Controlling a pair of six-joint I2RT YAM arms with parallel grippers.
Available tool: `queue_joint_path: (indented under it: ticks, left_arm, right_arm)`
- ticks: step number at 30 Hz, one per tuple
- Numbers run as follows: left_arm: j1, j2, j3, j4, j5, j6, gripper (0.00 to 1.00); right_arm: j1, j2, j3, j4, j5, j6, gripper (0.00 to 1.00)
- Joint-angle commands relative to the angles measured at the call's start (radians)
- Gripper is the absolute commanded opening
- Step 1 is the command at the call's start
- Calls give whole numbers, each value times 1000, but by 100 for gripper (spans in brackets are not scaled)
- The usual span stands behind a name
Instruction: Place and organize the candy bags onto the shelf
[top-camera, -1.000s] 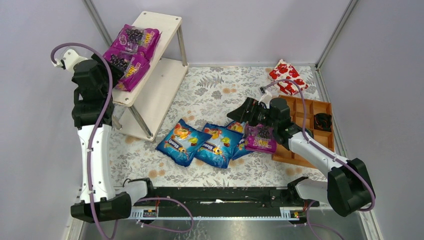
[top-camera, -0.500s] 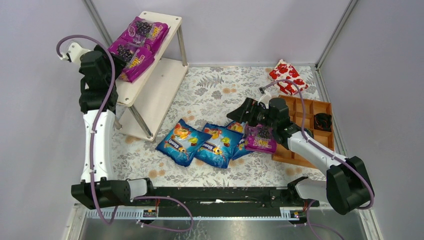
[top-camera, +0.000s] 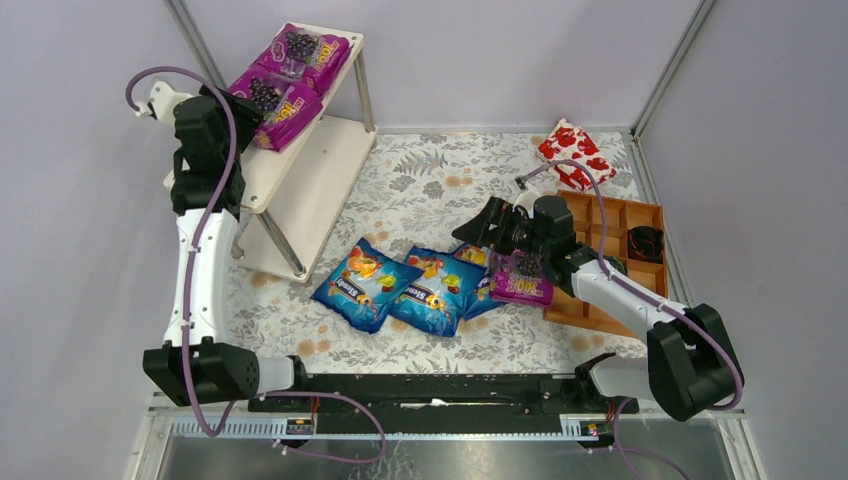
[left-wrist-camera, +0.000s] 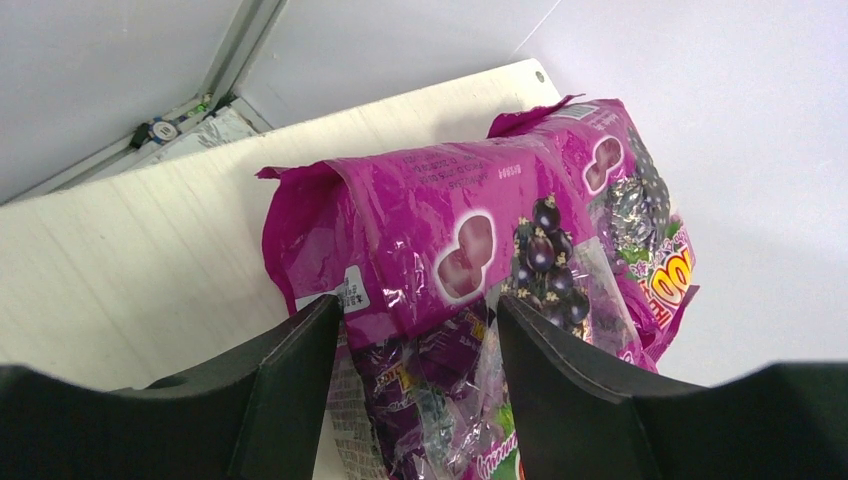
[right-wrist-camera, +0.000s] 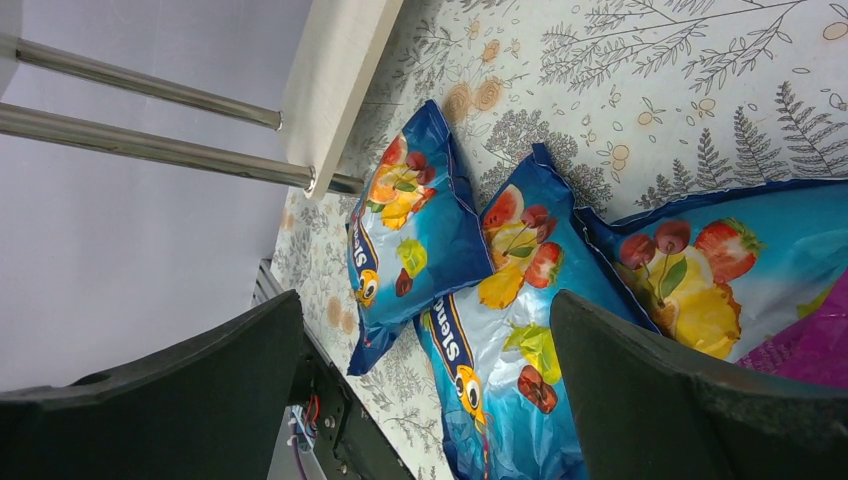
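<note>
Closest to me, three blue fruit-candy bags lie in an overlapping row on the floral table cover (top-camera: 430, 185): the left blue bag (top-camera: 362, 287), the middle blue bag (top-camera: 432, 292) and the right blue bag (top-camera: 474, 260). The right end of that last one is covered by a loose purple grape bag (top-camera: 522, 282), which also rests on the left edge of the brown compartment tray (top-camera: 625, 215).

My right gripper (right-wrist-camera: 420, 300) hangs just over the blue bags, pointing left, with its jaws spread wide and nothing between them. The loose purple bag sits under that arm's wrist.

A small dark object (top-camera: 646, 243) sits in one tray compartment; I cannot tell what it is. Behind the tray lies a red-and-white patterned package (top-camera: 572, 153).

Far left, the shelf (top-camera: 315, 185) stands by the back wall. On its top board the nearer purple bag (top-camera: 272, 105) and the farther purple bag (top-camera: 308, 55) lie touching. My left gripper (left-wrist-camera: 415, 305) straddles the near end of the nearer bag, with both fingers against it. I cannot tell whether they are pinching it.
</note>
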Motion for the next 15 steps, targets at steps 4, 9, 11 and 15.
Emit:
queue_joint_path:
  ticks: [4, 9, 11, 15]
  left_arm:
    - [-53, -56, -57, 63, 7, -30, 76]
    - [-61, -134, -84, 47, 18, 19, 81]
    - [-64, -164, -100, 47, 32, 39, 83]
    - [-68, -190, -111, 52, 85, 76, 84]
  right_arm:
    - [-3, 10, 27, 47, -7, -14, 100]
    - [-3, 14, 19, 62, -13, -5, 100]
    - [-3, 17, 14, 71, -16, -1, 100]
    - [-3, 28, 8, 88, -25, 11, 99]
